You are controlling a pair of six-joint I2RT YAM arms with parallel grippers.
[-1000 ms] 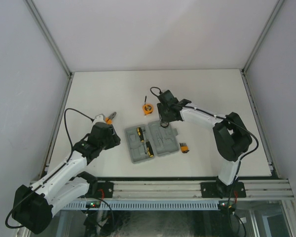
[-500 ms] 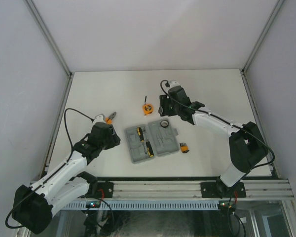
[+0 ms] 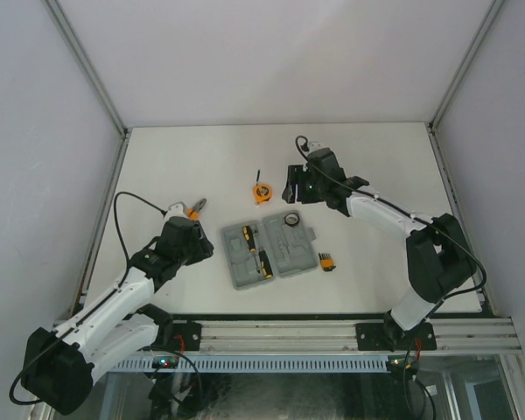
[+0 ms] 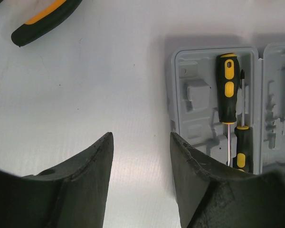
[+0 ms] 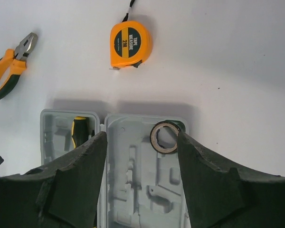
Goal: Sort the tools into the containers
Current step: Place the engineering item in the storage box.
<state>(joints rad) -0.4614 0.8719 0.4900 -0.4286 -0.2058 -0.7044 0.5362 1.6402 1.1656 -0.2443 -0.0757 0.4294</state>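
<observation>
The left fingers (image 4: 88,178) are spread apart and hold nothing. They hang over bare worktop (image 3: 175,166), with the case at their 3 o'clock. The orange-handled pliers (image 3: 195,208) lie flat on the worktop at about the case's 10 o'clock, near it but apart.

The grey tool case (image 3: 289,254) lies open at the middle of the worktop, its two halves side by side. Both black-and-yellow screwdrivers (image 4: 227,88) sit in the left half along the hinge side, one toward 12 o'clock and the other (image 4: 241,149) toward 6. The round orange tape measure (image 3: 262,192) rests on the worktop at the case's 12 o'clock, apart from it. The small dark ring (image 5: 165,137) lies inside the right half, at its 12 o'clock end.

The right fingers (image 5: 76,178) are likewise released and empty, raised above the far part of the case, with the tape measure at their 9 o'clock in the top view. The small bit set (image 3: 327,261) lies on the worktop at the case's 3 o'clock, just beside its right edge.
</observation>
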